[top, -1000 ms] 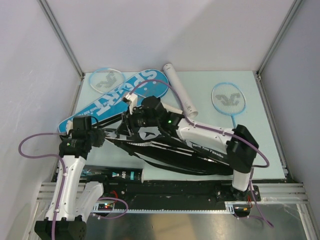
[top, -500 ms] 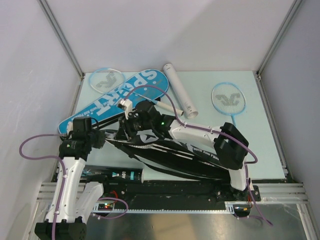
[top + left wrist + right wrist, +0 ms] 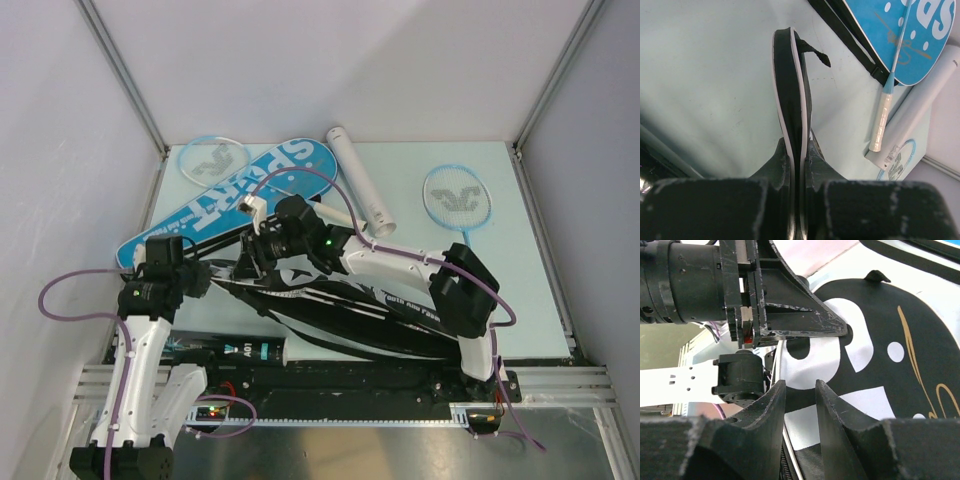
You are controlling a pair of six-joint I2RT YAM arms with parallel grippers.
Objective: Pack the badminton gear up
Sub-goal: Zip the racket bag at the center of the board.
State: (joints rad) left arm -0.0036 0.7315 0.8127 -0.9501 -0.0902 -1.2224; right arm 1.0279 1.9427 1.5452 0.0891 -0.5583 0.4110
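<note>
At the near-left end of the black cover [image 3: 330,318] the left gripper [image 3: 799,150] pinches its rim shut; over its head the right gripper [image 3: 800,385] hovers, jaws narrowly apart, empty; better to catch only the top flap; beyond it waits a racket [image 3: 456,200].

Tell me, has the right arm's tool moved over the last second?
Yes. The right tool has shifted slightly downward in the top view, farther from the white tube, which has stayed put.
</note>
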